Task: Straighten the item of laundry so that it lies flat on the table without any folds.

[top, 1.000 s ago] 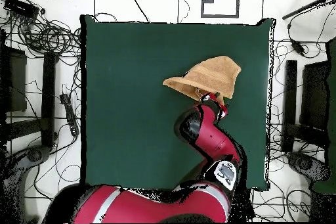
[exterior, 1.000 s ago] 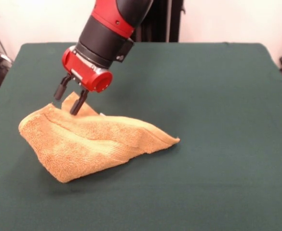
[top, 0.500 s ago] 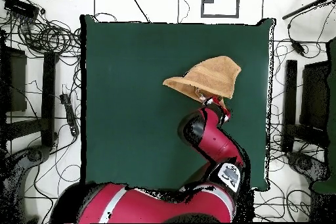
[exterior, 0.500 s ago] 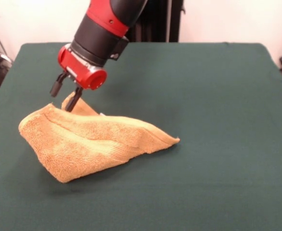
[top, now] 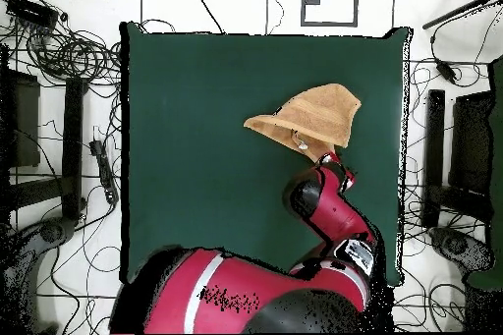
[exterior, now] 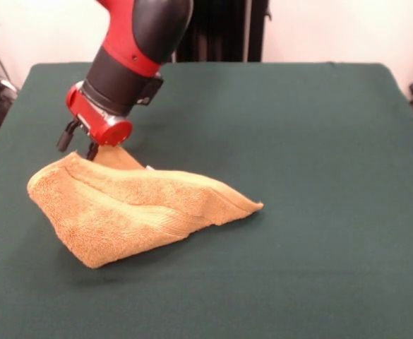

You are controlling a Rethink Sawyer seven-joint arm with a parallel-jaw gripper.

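Towel (exterior: 132, 208) sits bunched in a fuzzy orange-tan wedge, lower left on the green felt table (exterior: 319, 141); gripper (exterior: 78, 141) is down at its far edge, fingers parted, holding nothing.

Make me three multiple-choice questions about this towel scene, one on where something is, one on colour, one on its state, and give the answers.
1. The gripper is down at the towel's:
A far edge
B near corner
C right tip

2. The table cover is:
A grey
B dark green
C blue

3. The towel is:
A spread flat
B folded over itself
C hanging off the table

Answers:
1 A, the fingers sit at the edge farthest from the front camera.
2 B, green shows all round.
3 B, layered edges show along its front.
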